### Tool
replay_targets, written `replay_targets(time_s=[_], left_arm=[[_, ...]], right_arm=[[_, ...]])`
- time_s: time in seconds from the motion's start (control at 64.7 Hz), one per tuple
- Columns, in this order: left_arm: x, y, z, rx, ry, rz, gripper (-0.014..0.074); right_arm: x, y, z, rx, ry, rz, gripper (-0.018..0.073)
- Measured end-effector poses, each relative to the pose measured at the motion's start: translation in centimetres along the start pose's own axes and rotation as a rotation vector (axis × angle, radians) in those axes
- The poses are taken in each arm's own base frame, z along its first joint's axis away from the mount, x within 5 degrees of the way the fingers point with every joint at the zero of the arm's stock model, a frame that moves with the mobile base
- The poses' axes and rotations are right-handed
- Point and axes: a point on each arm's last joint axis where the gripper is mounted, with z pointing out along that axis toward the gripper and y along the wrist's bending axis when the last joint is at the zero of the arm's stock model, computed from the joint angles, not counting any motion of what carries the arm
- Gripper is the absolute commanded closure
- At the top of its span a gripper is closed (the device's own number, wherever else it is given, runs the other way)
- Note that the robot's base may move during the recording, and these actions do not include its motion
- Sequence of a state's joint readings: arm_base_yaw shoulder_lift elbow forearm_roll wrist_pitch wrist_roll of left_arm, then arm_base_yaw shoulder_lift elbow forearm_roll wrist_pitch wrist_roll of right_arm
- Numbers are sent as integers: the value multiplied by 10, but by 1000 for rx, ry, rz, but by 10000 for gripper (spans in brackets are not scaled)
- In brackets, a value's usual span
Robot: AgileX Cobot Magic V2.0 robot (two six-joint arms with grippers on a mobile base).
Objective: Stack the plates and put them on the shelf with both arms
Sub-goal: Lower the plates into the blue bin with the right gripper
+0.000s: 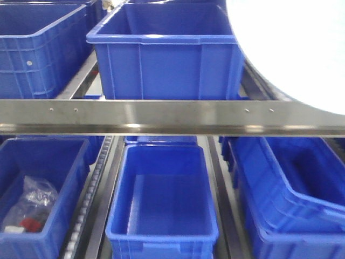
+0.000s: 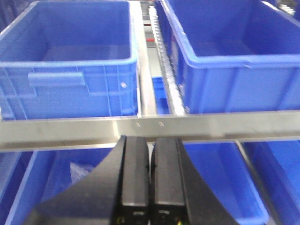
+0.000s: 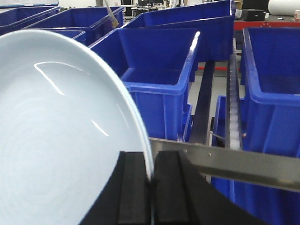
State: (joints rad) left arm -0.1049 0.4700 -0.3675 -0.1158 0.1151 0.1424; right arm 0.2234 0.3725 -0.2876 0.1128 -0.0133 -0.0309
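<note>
So the right claw [image 3: 151,187] is pinching the plate [image 3: 56,140] by its rim, plate tilted up to its left with the shelf rail [image 3: 243,164] just ahead and below, while the left claw [image 2: 150,185], pressed together on nothing, hangs short of that rail too.

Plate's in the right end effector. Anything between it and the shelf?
Nothing in the gap itself. The plate, clamped by its rim in the right end effector, is at the shelf's front rail. Behind the rail a blue crate fills the middle, just left of the plate in the front view; landing room looks tight.
</note>
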Motion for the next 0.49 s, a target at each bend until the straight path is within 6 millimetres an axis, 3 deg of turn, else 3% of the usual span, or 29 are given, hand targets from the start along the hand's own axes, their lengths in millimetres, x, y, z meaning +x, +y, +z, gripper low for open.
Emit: replay_targets(time_s=[0.495], left_arm=[[0,0,0,0,0,0,514]], right_arm=[[0,0,0,0,0,0,503]])
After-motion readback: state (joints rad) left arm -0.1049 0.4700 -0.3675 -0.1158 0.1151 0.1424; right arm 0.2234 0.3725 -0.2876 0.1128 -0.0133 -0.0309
